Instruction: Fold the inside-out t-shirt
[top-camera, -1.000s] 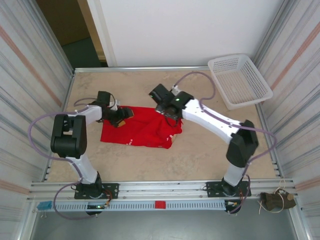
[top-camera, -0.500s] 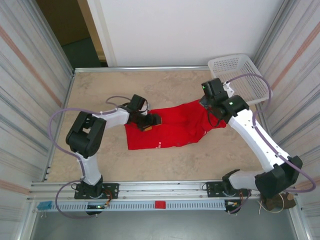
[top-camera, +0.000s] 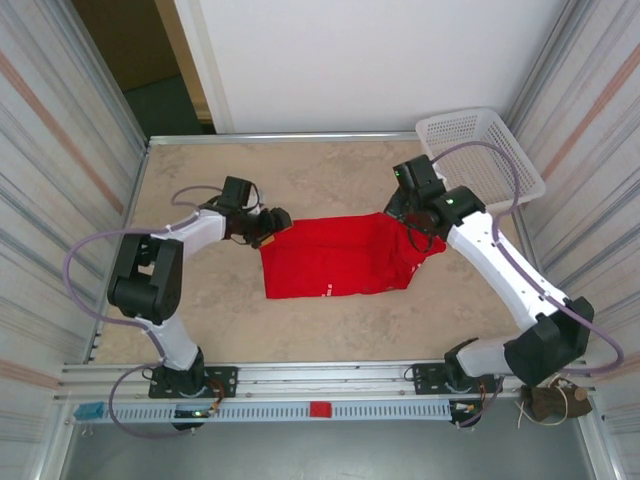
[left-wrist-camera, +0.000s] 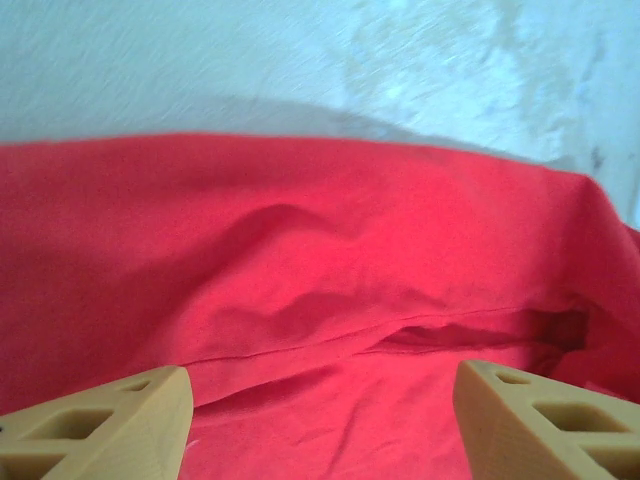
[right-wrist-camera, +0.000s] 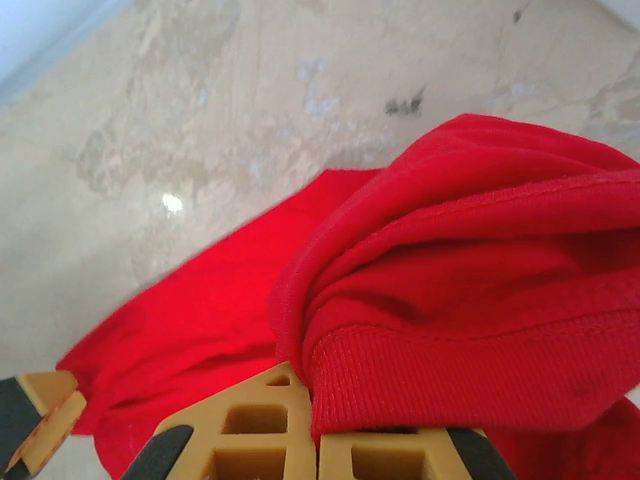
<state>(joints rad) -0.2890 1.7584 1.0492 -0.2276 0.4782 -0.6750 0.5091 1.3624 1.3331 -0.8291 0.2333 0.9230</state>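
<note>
The inside-out t-shirt lies spread as a red, roughly rectangular sheet in the middle of the table, with a small white mark on its near edge. My right gripper is at its far right corner. In the right wrist view that gripper is shut on a ribbed edge of the t-shirt, which bunches up over the fingers. My left gripper is at the far left corner. Its jaws stand open, with wrinkled red cloth and a seam between and beyond the fingertips.
A white plastic basket stands at the back right corner, close behind the right arm. Corrugated walls close in both sides of the table. A metal rail runs along the near edge.
The right gripper has dragged the t-shirt from the left-centre toward the right, stretching it out. The left gripper followed to the right, then drew back to the far left corner.
</note>
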